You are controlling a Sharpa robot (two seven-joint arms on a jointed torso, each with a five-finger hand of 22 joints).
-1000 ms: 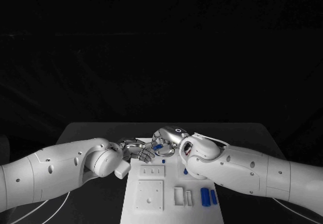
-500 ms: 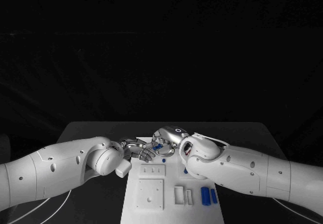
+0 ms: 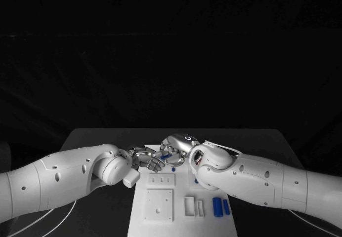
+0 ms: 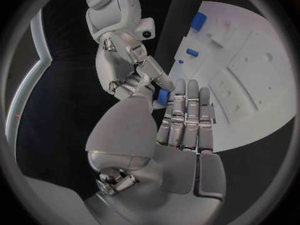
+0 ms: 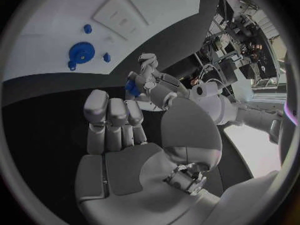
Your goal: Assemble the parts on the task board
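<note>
Both hands are bunched together over the far end of the task board point(image 3: 160, 217), basically fingertip to fingertip. The left hand point(image 4: 178, 130) has its fingers stretched out fairly flat with a small blue part point(image 4: 164, 96) sitting right at the tips, and the right hand point(image 5: 125, 140) reaches in from the other side with its fingers on that same piece. Looks to me like a hand-to-hand pass or a regrip, but I honestly can't tell which hand has the real hold, or whether either one is properly closed on it.

Elsewhere on the board: a blue gear point(image 5: 79, 51) with a couple of little blue pegs next to it, and two blue cylinders point(image 3: 221, 207) at the near end by some white blocks.

If it were me, I'd keep one hand totally still while the other firms up its pinch, and not let go until the piece is clearly squeezed from both sides. Doing it low over the board seems smart too, in case it slips.
</note>
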